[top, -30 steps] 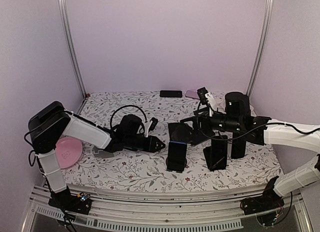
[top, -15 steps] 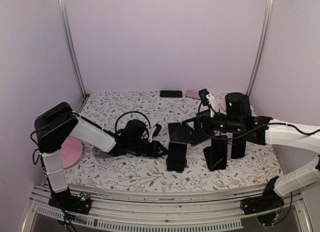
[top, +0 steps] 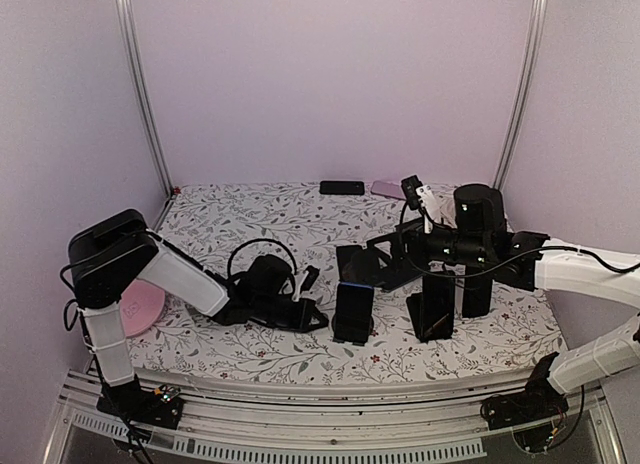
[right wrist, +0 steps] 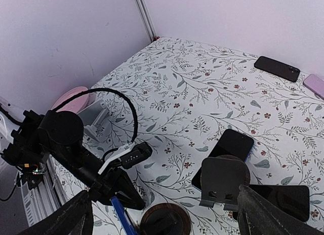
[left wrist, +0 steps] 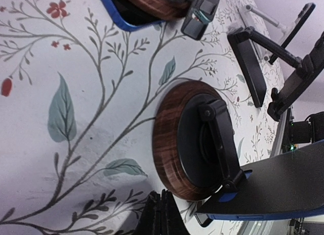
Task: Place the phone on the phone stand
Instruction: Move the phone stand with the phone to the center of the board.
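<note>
Phone [top: 353,306] propped upright on the phone stand [left wrist: 174,139]. Bottom edge caught on the little lip, back leaning against the black arm, round wooden base underneath for ballast. Pretty much the whole point of that pose: lip against sliding, arm against tipping. Looks basically done, going by that.

Left gripper [left wrist: 161,204] pinched fully closed on nothing. Tips low over the cloth, just short of the wooden base, not touching the phone as far as the wrist view shows. Maybe shut just to stay slim next to the stand, only a guess.

Right gripper [right wrist: 167,212] spread wide, empty, hanging above and beyond the stand, staring down at it. Well clear of the phone.

Now, room to move:
- Dead ahead of the left fingertips: the base, then the phone. No slack there.
- Further ahead: a second stand [right wrist: 223,182] with another phone [right wrist: 229,144] lying flat by it, plus tall black stands [top: 436,309]. Crowded.
- Behind the left gripper, back along its own arm: some floral cloth [top: 240,224], then a grey stand-like object.
- Pink plate [top: 140,306] way back by the elbow, no bother.
- Front table edge [top: 330,374] near on the gripper's low side, so not much swing that way.

Safest bet, probably: straight back, no sideways sweep, no bumping that base.
</note>
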Robot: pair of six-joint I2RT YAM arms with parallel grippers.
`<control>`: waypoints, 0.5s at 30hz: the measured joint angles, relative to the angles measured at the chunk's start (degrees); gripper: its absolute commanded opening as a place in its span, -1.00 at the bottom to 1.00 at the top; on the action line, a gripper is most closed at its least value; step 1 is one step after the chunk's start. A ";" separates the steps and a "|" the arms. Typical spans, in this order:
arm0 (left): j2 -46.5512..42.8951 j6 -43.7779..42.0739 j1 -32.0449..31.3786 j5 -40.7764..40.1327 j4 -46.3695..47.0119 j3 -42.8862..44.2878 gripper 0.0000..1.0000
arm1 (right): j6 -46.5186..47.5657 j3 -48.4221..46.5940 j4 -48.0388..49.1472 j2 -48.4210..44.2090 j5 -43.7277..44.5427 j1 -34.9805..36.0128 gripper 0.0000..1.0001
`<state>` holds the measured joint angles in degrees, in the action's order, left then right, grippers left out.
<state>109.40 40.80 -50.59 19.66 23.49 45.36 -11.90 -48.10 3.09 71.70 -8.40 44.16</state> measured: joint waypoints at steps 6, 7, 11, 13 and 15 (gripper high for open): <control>0.00 0.68 -2.08 -0.46 -0.28 0.00 -1.00 | -0.35 0.00 -1.09 -1.29 0.74 0.00 0.98; 0.00 0.81 -2.19 -0.50 -0.26 0.00 -1.00 | -0.37 0.00 -1.27 -1.49 0.83 0.00 0.98; 0.00 0.96 -2.64 -0.72 -0.31 0.11 -1.00 | -0.39 0.00 -1.99 -2.08 1.16 0.00 0.98; 0.11 1.05 -3.02 -0.83 -0.37 0.33 -1.00 | -0.42 0.00 -2.32 -2.16 1.40 0.00 0.98; 0.39 1.09 -3.48 -0.83 -0.42 0.74 -1.00 | -0.42 0.00 -2.58 -2.25 1.66 0.00 0.98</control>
<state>109.80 41.89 -54.06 18.83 23.07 46.11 -12.32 -48.10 0.51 69.45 -6.74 44.16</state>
